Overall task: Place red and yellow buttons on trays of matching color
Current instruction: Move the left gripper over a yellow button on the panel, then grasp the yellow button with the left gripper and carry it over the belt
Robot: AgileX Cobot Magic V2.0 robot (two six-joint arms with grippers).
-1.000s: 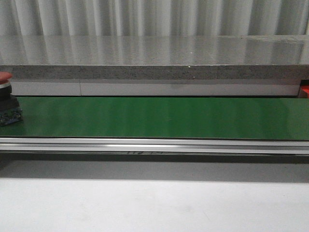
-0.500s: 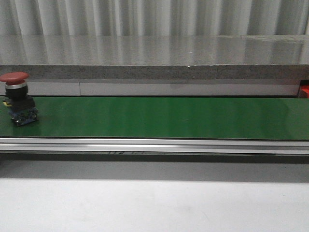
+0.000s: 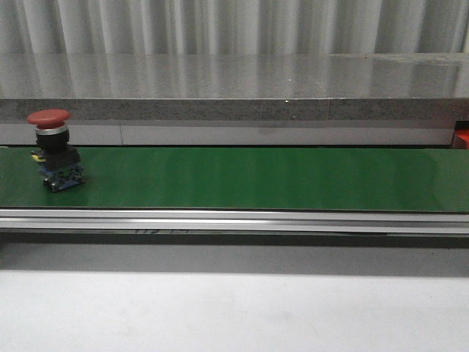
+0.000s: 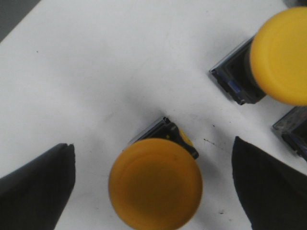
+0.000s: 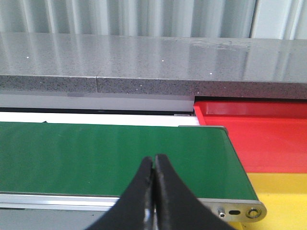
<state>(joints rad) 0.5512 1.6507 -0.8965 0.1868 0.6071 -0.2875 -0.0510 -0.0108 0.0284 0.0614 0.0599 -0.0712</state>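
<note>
This looks like a factory-type test cell or an industrial lab. A long green conveyor belt (image 3: 249, 178) with an aluminium side rail (image 3: 234, 219) runs across the front view. Behind it is a grey speckled stone ledge (image 3: 234, 88) and a wall of corrugated metal sheet (image 3: 234, 26). At the belt's end lie a red tray (image 5: 259, 136) and a yellow tray (image 5: 283, 194).

My left gripper (image 4: 153, 191), two matte black wedge-shaped fingers (image 4: 38, 187) with blunt angled edges, my right gripper (image 5: 153, 165), two smooth glossy black fingers (image 5: 142, 191) curving and tapering to narrow rounded tips
</note>
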